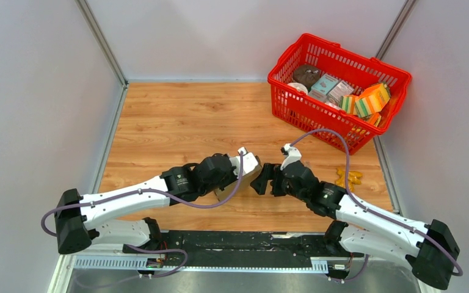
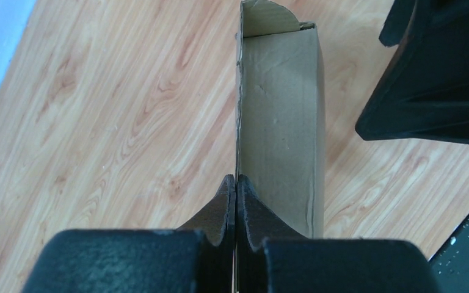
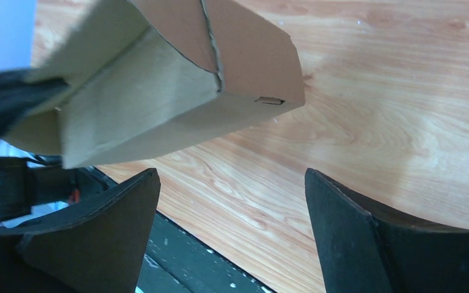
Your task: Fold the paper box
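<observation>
The paper box (image 2: 281, 122) is plain brown cardboard, partly folded into a small rectangular shape with a rounded flap at its far end. My left gripper (image 2: 236, 178) is shut on one thin wall of it and holds it above the wooden table. In the top view the box (image 1: 231, 188) shows under the left gripper (image 1: 248, 171), mostly hidden by it. My right gripper (image 3: 232, 177) is open and empty, just right of the box (image 3: 159, 79), not touching it. The right gripper also shows in the top view (image 1: 265, 179).
A red basket (image 1: 397, 76) with colourful printed packages stands at the back right. A small yellow object (image 1: 348, 178) lies on the table behind the right arm. The black base rail (image 1: 232, 244) runs along the near edge. Grey walls enclose the table.
</observation>
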Robot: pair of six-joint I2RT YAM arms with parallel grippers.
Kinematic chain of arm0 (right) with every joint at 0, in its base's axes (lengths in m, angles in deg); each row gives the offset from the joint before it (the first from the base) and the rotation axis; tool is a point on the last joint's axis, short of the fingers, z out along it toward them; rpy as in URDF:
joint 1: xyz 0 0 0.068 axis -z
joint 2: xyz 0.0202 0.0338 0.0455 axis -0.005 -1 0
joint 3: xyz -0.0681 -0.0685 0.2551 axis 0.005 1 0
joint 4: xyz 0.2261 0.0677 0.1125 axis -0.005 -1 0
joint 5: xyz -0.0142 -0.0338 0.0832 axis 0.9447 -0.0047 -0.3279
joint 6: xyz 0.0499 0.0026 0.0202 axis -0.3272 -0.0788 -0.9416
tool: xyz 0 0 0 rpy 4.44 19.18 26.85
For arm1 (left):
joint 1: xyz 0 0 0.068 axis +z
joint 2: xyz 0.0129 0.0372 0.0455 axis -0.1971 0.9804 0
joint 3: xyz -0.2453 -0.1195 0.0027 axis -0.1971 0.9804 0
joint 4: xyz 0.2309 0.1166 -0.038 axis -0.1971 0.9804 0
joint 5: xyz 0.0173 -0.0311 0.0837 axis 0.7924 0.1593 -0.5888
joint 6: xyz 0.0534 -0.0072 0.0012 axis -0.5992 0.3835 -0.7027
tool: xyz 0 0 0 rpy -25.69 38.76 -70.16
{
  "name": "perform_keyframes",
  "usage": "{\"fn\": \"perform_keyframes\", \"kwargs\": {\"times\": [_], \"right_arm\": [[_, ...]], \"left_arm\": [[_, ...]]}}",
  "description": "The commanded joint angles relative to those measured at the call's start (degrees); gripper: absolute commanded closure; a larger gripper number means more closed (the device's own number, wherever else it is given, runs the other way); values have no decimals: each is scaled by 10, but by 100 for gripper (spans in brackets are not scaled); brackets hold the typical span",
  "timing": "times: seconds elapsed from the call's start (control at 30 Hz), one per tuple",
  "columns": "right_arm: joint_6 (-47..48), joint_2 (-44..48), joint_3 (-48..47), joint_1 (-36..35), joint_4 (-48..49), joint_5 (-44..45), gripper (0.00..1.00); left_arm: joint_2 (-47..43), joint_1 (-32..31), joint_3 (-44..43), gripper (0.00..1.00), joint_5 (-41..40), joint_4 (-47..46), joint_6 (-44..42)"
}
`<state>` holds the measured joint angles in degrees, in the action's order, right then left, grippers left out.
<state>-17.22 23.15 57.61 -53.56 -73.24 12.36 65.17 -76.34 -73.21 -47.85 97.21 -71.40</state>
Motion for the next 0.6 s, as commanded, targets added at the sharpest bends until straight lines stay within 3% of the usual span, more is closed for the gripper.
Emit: {"fn": "perform_keyframes", "kwargs": {"times": [0.0,0.37,0.57], "right_arm": [[-50,9,-25,32,48,-16,8],[-47,-141,-94,52,74,2,8],[-58,-155,-62,52,78,-3,9]], "left_arm": [[21,-2,-22,100,-37,20,23],[42,-2,-35,100,-51,25,34],[24,-2,-36,100,-95,43,49]]}}
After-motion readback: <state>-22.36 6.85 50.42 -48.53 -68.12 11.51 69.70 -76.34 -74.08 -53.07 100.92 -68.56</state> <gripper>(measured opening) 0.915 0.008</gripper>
